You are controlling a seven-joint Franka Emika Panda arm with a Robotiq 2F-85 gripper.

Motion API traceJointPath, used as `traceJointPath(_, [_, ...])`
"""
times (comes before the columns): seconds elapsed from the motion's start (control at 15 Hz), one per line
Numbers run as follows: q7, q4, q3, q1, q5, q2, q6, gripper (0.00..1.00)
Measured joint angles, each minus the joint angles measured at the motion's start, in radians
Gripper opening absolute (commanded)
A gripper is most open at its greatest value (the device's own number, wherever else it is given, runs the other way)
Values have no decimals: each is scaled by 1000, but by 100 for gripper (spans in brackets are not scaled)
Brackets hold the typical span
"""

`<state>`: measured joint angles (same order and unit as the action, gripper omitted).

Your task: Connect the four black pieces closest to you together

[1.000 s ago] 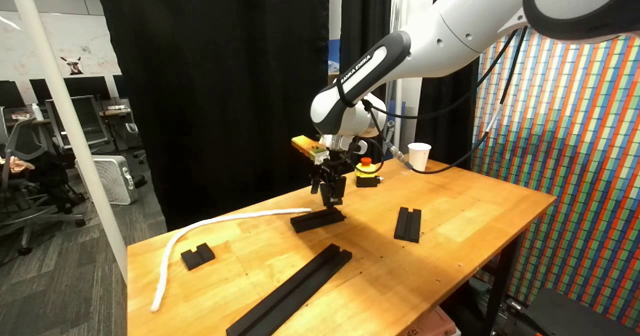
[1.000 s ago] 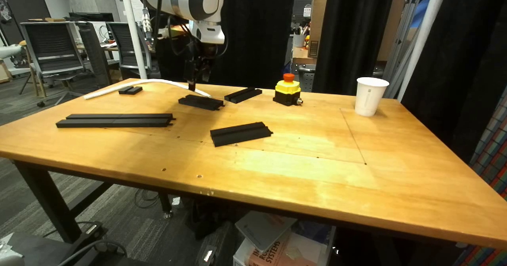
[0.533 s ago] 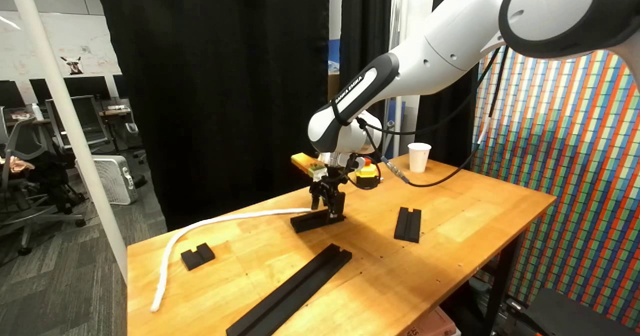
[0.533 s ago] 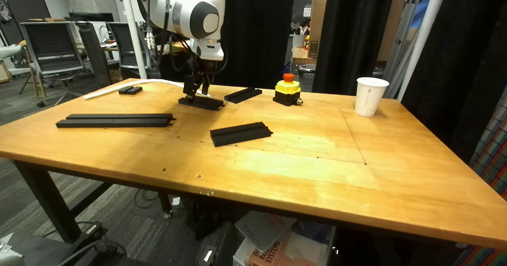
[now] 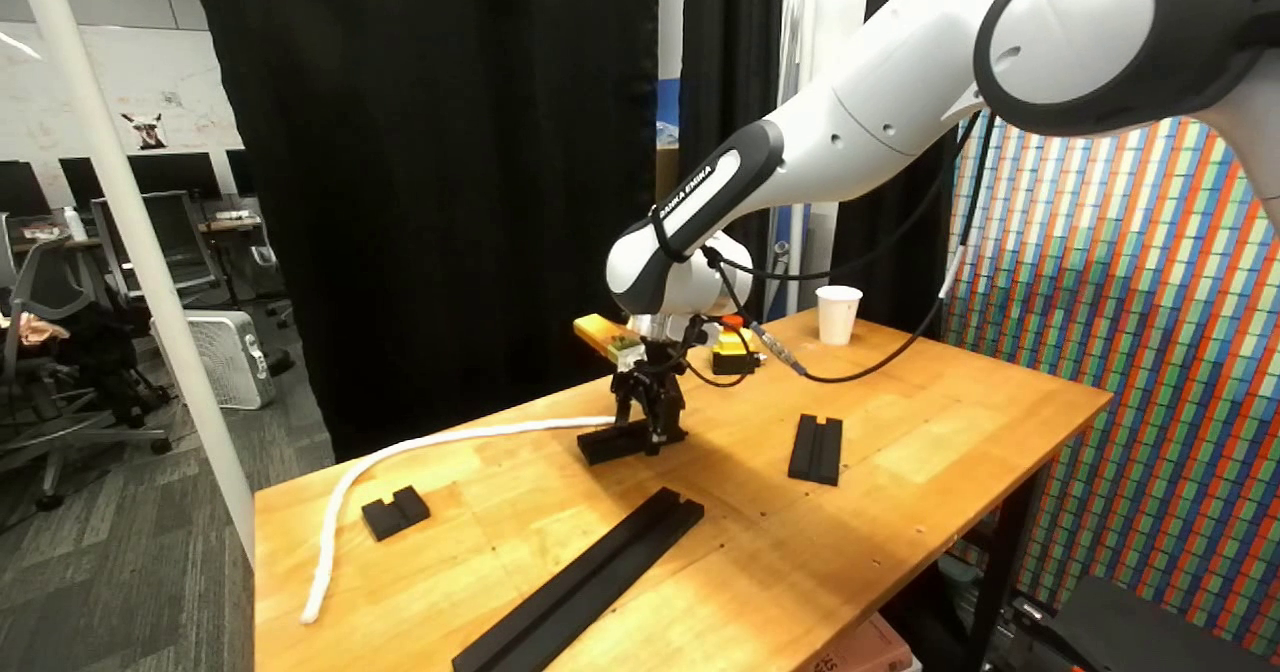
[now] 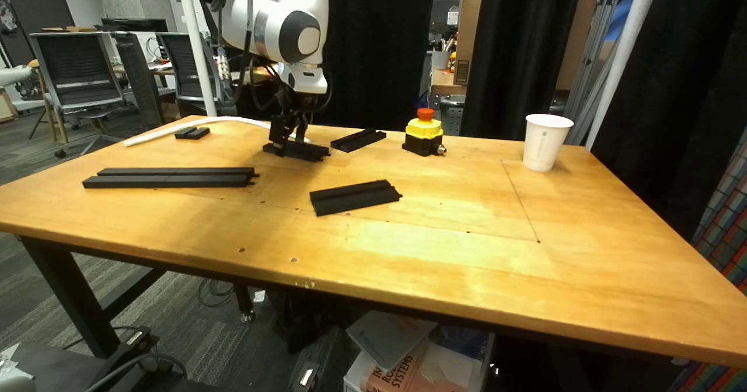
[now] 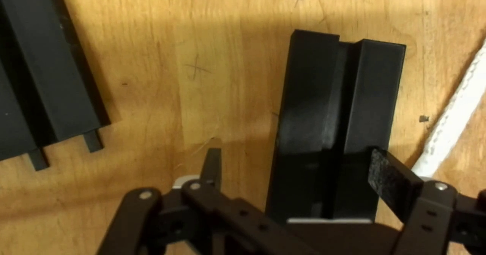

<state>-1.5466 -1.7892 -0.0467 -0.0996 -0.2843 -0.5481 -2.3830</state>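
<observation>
Matte black and grooved along its length, a short bar [image 7: 309,122] lies flat on the wooden table [image 7: 152,95] beneath the gripper [image 7: 294,164], whose fingers [image 7: 391,175] stand wide apart and clasp nothing. In the wrist view the bar's long axis runs nearly up and down, leaning a little right at its top, so the coming squeeze should cross its narrow width. Yet it sits off-centre: wood shows between the bar and the finger on that view's left, while the finger on the right overlaps the bar's edge, though whether they touch is hard to tell. A slight shift toward the rope [image 7: 453,120], white and coarsely braided, would likely be needed first. The long bar [image 6: 169,181], sharp-cornered and with two stubby pegs [image 7: 93,141] at one end, lies apart and seems the natural partner for joining.
</observation>
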Motion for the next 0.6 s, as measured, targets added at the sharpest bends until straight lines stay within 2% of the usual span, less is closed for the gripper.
traceJointPath(0.6, [0,9,27,-11,7,1,0,100])
